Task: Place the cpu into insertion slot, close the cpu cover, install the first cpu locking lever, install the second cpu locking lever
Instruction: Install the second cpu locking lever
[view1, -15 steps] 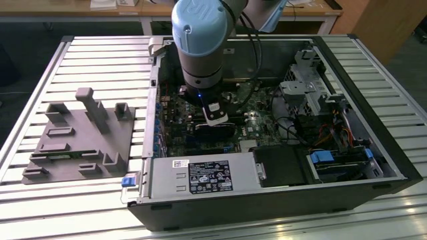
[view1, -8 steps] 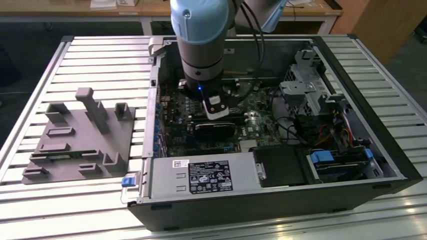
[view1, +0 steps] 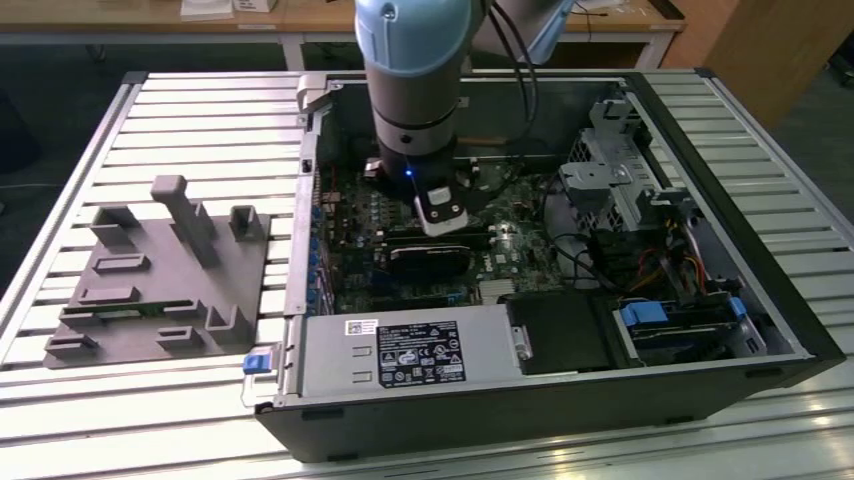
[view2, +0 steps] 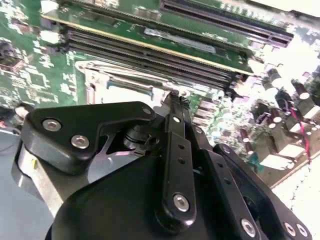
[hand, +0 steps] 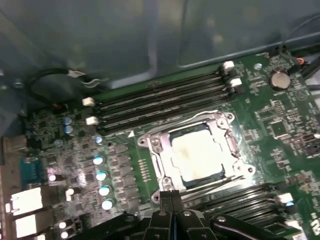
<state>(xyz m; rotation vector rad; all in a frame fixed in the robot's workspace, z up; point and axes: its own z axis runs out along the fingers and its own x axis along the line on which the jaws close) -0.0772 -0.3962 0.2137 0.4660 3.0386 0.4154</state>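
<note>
In the first wrist view the cpu (hand: 197, 152), a pale silver square, lies in the insertion slot (hand: 226, 172) on the green board. The cpu cover (hand: 156, 146), a silvery frame, lies flat around it. A thin metal lever (hand: 200, 116) runs along the socket's side nearest the memory slots. My gripper (hand: 172, 196) is shut, fingertips pressed together with nothing visible between them, just off the socket's edge. In the second wrist view the gripper (view2: 173, 96) hangs close over the socket's rim (view2: 95, 80). In the exterior view the gripper (view1: 445, 222) is low inside the open computer case.
Long black memory slots (hand: 160, 100) flank the socket on both sides. A memory module sits just in front of the gripper. Case walls (view1: 310, 200), a drive cage (view1: 607, 180) and cables (view1: 667, 270) surround the board. A grey fixture (view1: 160, 270) stands at the exterior view's left.
</note>
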